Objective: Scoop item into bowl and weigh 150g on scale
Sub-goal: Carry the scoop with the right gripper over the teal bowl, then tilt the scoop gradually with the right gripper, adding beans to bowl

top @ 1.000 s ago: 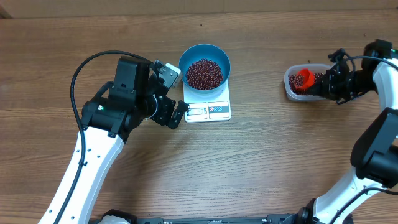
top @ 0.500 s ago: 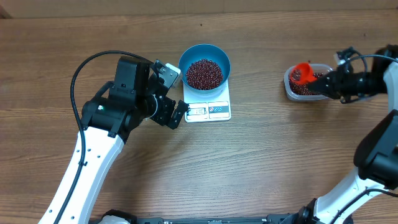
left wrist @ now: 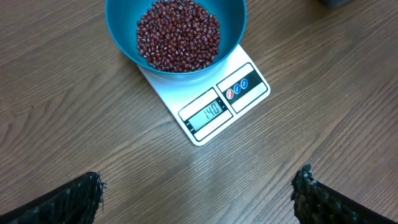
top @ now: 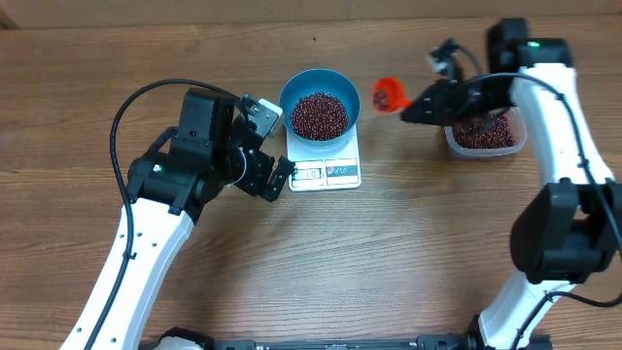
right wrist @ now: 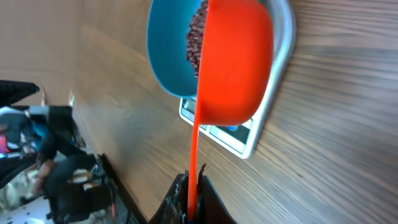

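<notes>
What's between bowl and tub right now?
The orange scoop, held in the right gripper, above bare table between bowl and tub. The overhead view shows it.

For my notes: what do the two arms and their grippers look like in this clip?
The left arm and right arm have white tubular links and black joint housings. A black cable loops over the left one. The left gripper and right gripper are mostly black; the left's fingers look rough-textured.
</notes>
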Robot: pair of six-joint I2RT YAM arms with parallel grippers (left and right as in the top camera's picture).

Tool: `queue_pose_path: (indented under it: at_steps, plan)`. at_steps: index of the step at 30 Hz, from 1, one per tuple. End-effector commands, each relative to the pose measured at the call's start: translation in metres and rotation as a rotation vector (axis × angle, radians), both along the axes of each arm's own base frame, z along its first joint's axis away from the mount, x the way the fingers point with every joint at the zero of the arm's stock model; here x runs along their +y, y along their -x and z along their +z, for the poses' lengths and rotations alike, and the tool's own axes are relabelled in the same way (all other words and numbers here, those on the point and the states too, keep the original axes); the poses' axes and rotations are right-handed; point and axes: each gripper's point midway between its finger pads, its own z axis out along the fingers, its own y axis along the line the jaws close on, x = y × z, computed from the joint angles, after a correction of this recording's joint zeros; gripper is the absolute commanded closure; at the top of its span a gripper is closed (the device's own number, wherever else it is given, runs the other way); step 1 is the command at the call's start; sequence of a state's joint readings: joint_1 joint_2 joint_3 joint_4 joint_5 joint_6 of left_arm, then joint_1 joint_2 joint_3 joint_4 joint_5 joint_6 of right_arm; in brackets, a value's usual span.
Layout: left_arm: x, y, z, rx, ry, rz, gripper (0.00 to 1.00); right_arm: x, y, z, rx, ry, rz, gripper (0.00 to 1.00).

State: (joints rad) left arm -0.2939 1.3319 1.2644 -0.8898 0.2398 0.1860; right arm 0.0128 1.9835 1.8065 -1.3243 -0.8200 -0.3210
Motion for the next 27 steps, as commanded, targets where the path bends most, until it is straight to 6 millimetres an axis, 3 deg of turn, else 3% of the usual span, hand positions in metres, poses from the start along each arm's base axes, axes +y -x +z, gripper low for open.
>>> queue_pose_path:
  at_steps: [1, 4, 10, 15, 23, 27]
  plan:
    - [0.0, -0.002, -0.001, 0.006, 0.008, 0.01, 0.0, 0.031, -0.001, 0.021, -0.062, 0.018, 0.017, 0.96]
    - [0.0, -0.002, -0.001, 0.006, 0.008, 0.01, 0.01, 0.052, -0.004, 0.02, -0.111, 0.044, 0.055, 0.96]
    - [0.0, -0.002, -0.001, 0.006, 0.008, 0.01, 0.01, 0.069, -0.008, 0.012, -0.127, 0.131, 0.031, 0.96]
    - [0.0, -0.002, -0.001, 0.006, 0.008, 0.01, 0.0, 0.07, -0.01, 0.003, -0.146, 0.241, 0.008, 0.96]
    - [0.0, -0.002, -0.001, 0.006, 0.008, 0.01, 0.0, 0.079, -0.016, 0.018, -0.239, 0.342, 0.011, 0.96]
    - [0.0, -0.002, -0.001, 0.006, 0.008, 0.01, 0.01, 0.08, -0.017, 0.016, -0.253, 0.397, -0.002, 0.96]
